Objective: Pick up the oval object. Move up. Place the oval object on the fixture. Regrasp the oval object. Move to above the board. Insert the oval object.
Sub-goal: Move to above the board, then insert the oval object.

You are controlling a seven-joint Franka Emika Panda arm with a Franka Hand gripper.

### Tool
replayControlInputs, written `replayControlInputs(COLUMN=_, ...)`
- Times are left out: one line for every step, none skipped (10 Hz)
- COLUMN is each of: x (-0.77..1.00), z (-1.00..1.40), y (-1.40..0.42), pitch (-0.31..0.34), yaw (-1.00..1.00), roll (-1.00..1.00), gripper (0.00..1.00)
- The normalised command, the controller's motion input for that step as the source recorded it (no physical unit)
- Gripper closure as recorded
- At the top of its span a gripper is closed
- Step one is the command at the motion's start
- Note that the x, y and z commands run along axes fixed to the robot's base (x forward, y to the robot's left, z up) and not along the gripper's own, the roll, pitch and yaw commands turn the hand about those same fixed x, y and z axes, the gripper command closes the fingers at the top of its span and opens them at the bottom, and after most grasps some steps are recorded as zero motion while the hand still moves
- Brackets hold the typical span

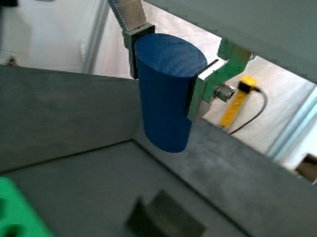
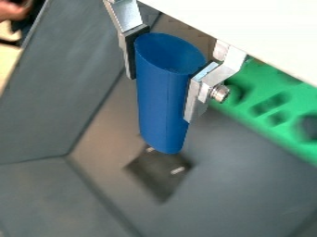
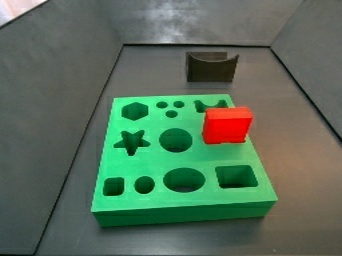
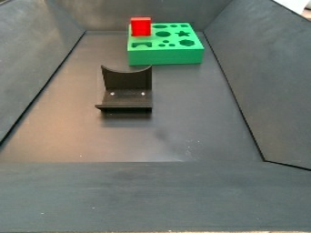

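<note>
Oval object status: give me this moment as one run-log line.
claw: shut on oval object | peg: tilted, lifted above fixture | side views: claw absent | fixture: empty | board: red cube on it

The dark grey tabletop [image 3: 80,130] carried the green board [image 3: 181,160] and, well apart, the fixture [image 3: 210,65]; the pincer [image 1: 173,67] hung above it.

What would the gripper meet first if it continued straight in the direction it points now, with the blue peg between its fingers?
Probably the fixture. In a wrist view, the oval object, held in the gripper, points at it, and its lower end would touch first. Depth is unclear, so the alignment is uncertain. The board lies aside.
</note>
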Motion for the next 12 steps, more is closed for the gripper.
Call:
replayControlInputs(x=-1.00, z=0.32, y=-0.86, pitch=-0.015, yaw=0.01, roll=-1.00, gripper=1.00)
replayControlInputs(x=-1.00, z=0.31, y=-0.79, pitch=-0.032, yaw=0.01, roll=-1.00, gripper=1.00)
replayControlInputs(x=-0.75, z=0.22, y=-0.51, pitch=-0.054, yaw=0.01, roll=-1.00, gripper=1.00)
replayControlInputs(x=-0.50, z=0.12, y=-0.25, pitch=-0.073, yaw=0.01, roll=-1.00, gripper=1.00)
replayControlInputs(x=-0.33, z=0.06, y=-0.11, pitch=-0.087, yaw=0.01, roll=-1.00, gripper=1.00)
replayControlInputs(x=-0.23, z=0.04, y=-0.05, pitch=-0.102, yaw=0.00, roll=-1.00, gripper=1.00)
replayControlInputs(x=-0.17, z=0.03, y=-0.01, pitch=-0.126, yaw=0.00, roll=-1.00, gripper=1.00)
replayControlInputs(x=-0.13, z=0.01, y=0.02, pitch=-0.122, yaw=0.00, roll=-0.74, gripper=1.00)
replayControlInputs(x=-0.11, z=0.01, y=0.04, pitch=-0.118, yaw=0.00, roll=-0.52, gripper=1.00)
replayControlInputs(x=-0.10, z=0.00, y=0.03, pitch=-0.109, yaw=0.00, roll=-0.35, gripper=1.00)
replayControlInputs(x=-0.08, z=0.00, y=0.03, pitch=-0.090, yaw=0.00, roll=-0.24, gripper=1.00)
replayControlInputs(x=0.00, z=-0.08, y=-0.09, pitch=0.000, yaw=0.00, roll=-0.04, gripper=1.00)
